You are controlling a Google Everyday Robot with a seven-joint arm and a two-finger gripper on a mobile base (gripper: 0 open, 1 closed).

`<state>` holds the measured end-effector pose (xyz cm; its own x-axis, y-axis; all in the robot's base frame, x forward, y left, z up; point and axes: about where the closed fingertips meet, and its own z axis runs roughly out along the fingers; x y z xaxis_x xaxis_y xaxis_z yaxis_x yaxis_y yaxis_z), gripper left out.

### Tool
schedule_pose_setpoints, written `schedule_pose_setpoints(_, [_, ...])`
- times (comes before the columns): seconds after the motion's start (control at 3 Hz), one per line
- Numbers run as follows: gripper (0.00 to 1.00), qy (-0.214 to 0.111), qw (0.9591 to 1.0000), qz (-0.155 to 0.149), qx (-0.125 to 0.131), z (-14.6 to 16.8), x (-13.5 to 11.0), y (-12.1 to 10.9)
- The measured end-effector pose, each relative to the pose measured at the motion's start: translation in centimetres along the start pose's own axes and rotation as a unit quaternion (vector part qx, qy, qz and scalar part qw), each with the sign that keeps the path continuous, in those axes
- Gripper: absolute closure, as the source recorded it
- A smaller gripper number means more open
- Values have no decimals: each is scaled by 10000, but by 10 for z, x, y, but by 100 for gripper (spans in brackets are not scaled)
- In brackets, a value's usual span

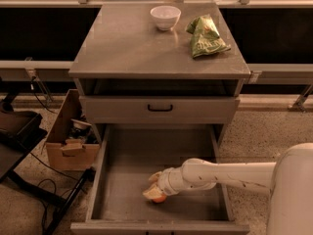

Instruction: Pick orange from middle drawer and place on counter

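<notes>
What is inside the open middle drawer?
The gripper reaches into the middle drawer, over the orange near the front. It covers most of the orange; whether it grips it is hidden.

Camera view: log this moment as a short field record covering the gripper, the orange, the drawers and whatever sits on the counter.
gripper: down inside the middle drawer, right at the orange
orange: in the drawer, toward its front, partly hidden by the gripper
middle drawer: pulled open
upper drawer: closed
counter: holds a white bowl at the back and a green snack bag at the back right
beside cabinet: open cardboard box on the floor
</notes>
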<state>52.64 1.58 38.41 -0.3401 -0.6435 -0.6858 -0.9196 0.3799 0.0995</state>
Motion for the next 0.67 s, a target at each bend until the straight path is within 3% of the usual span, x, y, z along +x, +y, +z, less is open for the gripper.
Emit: schedule_pose_setpoints(0.67, [15, 0, 10000, 0, -1, 0, 0, 0])
